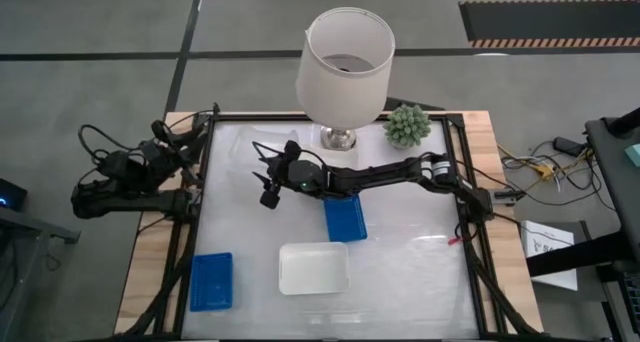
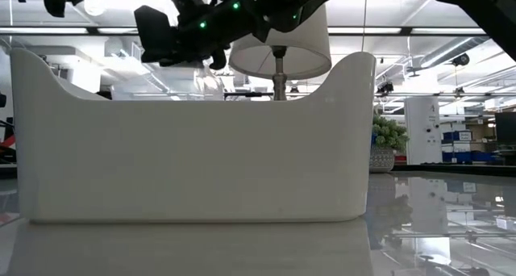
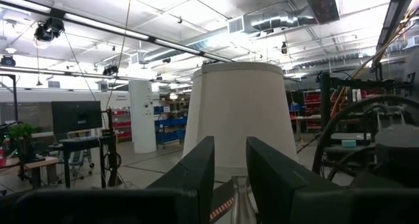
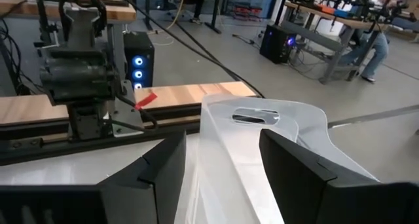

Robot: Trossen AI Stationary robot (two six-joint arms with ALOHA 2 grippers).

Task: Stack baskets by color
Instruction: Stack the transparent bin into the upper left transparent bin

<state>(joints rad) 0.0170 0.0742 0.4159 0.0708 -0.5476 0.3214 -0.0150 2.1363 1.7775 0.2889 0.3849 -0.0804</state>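
Observation:
A white basket [image 1: 314, 268] [image 2: 193, 155] stands on the table near the front edge, and in the low view its side wall fills most of the frame. One blue basket [image 1: 344, 218] lies at mid table. Another [image 1: 211, 281] lies at the front left. My right gripper [image 1: 268, 187] [image 4: 222, 142] is open at the far left of the table, raised and pointing level. A clear plastic container [image 4: 262, 119] [image 1: 272, 147] shows between and beyond its fingers. My left gripper [image 3: 229, 149] waits off the table's left edge, with a narrow gap between its fingers and nothing in it. My right gripper has its open fingers [image 4: 163, 165] in the air short of the clear container's near end [image 4: 222, 178].
A lamp with a white shade [image 1: 345, 67] stands at the table's far edge. Beside it, toward the right, is a small potted plant [image 1: 407, 125]. My left arm [image 1: 130, 182] is folded beyond the left edge. Cables and equipment lie off the right side [image 1: 560, 172].

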